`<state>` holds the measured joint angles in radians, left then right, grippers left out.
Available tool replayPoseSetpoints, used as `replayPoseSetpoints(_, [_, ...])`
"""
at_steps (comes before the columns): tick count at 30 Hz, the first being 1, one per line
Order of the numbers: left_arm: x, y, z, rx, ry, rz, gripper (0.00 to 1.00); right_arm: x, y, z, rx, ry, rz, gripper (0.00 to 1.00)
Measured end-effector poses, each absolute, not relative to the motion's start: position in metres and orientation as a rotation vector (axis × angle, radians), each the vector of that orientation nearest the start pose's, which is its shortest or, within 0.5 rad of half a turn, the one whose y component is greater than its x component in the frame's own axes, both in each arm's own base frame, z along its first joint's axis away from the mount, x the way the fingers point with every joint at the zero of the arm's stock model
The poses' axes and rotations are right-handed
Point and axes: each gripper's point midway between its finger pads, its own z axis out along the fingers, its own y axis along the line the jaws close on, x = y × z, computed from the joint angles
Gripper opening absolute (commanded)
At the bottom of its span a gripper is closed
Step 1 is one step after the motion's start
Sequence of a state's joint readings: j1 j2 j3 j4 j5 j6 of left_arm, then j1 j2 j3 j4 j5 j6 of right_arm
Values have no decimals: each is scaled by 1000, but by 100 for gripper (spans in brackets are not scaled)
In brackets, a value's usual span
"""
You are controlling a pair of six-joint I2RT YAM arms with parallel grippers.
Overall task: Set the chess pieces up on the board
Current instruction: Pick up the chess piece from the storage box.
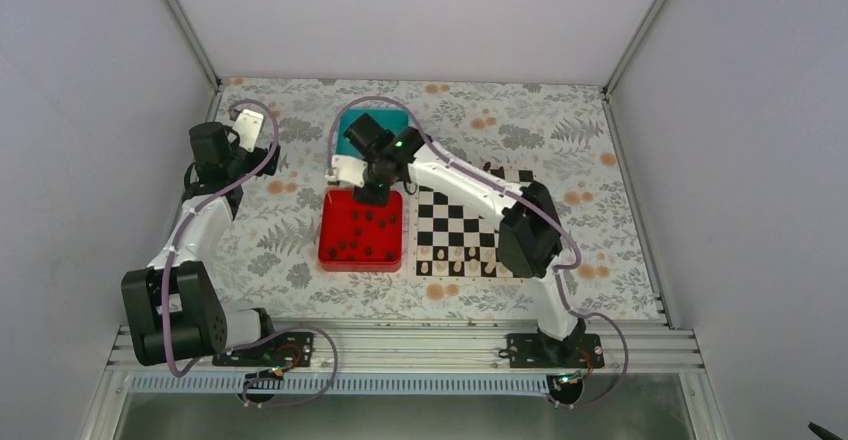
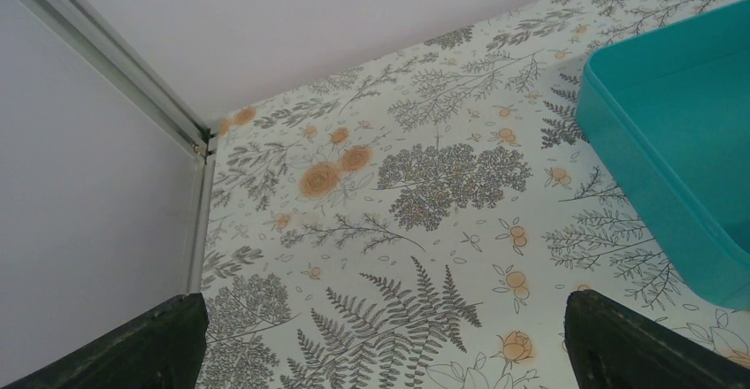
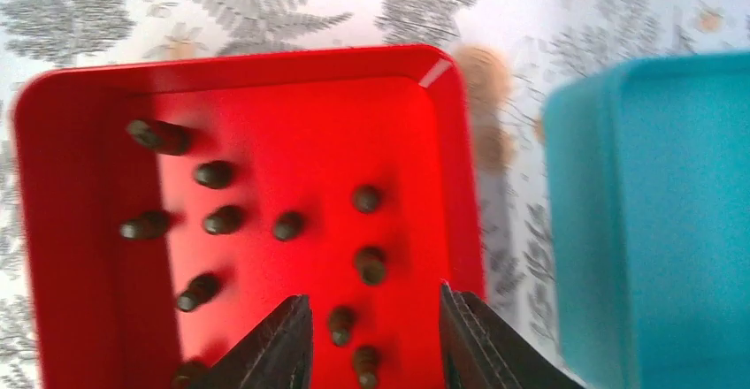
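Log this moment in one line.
right fingers open over chess pieces in red tray | left fingers open, empty, near teal box | board: pale pieces on near rows

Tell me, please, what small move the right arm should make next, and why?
Probably lower the right gripper straight down and close on the dark piece lying between its open jaws in the red tray: nothing is held, and many chess pieces are not yet on the board.
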<state>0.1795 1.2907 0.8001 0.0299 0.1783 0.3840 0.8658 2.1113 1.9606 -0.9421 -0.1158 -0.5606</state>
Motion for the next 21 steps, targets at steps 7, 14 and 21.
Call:
replayPoseSetpoints(7, [408,43,197,321,2002,169,100,302,421,118,-1873,2006,266,38])
replayPoseSetpoints(14, [407,43,195,321,2004,163,100,309,409,77,-1913,2086,199,39])
replayPoseSetpoints(21, [407,43,195,319,2001,164,100,308,409,64,-1938,2096,197,39])
